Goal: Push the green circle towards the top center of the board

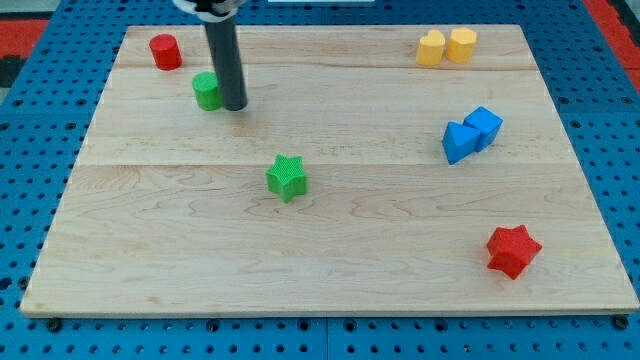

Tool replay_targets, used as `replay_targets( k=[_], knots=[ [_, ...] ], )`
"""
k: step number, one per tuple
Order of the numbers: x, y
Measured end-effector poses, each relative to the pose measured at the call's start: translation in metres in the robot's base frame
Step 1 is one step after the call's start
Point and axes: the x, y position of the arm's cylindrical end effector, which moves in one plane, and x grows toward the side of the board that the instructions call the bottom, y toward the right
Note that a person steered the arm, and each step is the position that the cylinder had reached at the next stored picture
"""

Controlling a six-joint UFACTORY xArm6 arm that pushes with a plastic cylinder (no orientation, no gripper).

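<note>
My tip (235, 106) sits against the green circle (207, 91), on its right, probably touching. No fingers, nothing held. Rod upright, upper left of board (330, 230).

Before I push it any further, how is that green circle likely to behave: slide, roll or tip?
The green circle is a short, squat cylinder standing on its flat end, so it will probably slide rather than roll or tip. My tip sits right against its right side, and a round wall may slip off an off-centre push. The wooden board looks smooth, so it should slide easily.
</note>
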Motion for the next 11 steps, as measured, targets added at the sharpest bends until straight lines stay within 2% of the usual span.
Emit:
replay_targets(
  k=[1,2,3,4,5,6,7,9,10,11],
  knots=[
    [0.035,-0.058],
    [-0.010,-0.068],
    [-0.042,0.010],
    [-0.044,0.091],
    [-0.032,0.098],
    [-0.002,0.120],
    [-0.032,0.151],
    [-0.088,0.139],
    [-0.061,0.140],
    [-0.052,0.120]
  ],
)
